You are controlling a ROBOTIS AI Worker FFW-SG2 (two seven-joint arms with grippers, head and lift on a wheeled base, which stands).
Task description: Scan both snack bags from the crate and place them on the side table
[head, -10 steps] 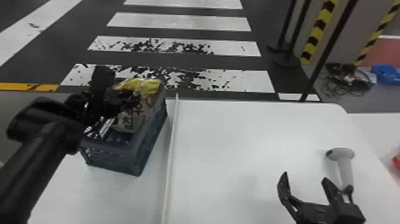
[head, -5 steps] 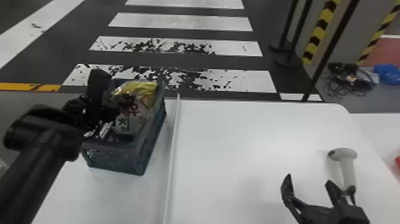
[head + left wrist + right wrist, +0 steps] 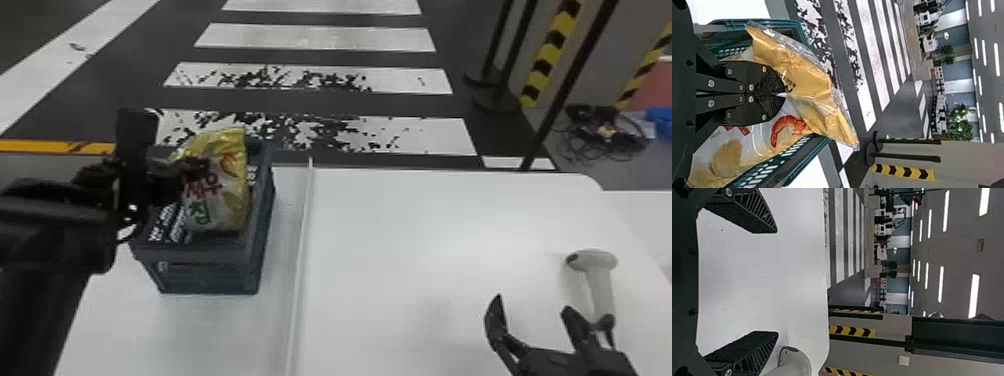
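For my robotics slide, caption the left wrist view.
Left gripper closed on a gold-topped snack bag, partly inside a green crate.

Work table layout, clock read from the robot, twelve straight ahead.
Table point(image 3: 425, 225): from before the robot towards twelve, and out to two. Crate point(image 3: 215, 277): on the table, between ten and eleven. Snack bag point(image 3: 225, 200): lower part within the crate, upper part above its rim. Divider strip point(image 3: 299, 250): just left of twelve, running away from the robot, between crate and scanner. Scanner point(image 3: 600, 290): on the table at two, head at the far end, handle towards the robot. Crossing stripes point(image 3: 310, 37): on the floor behind the table, around twelve. Posts point(image 3: 516, 50): behind the table, at one. Cables point(image 3: 607, 131): on the floor, between one and two.
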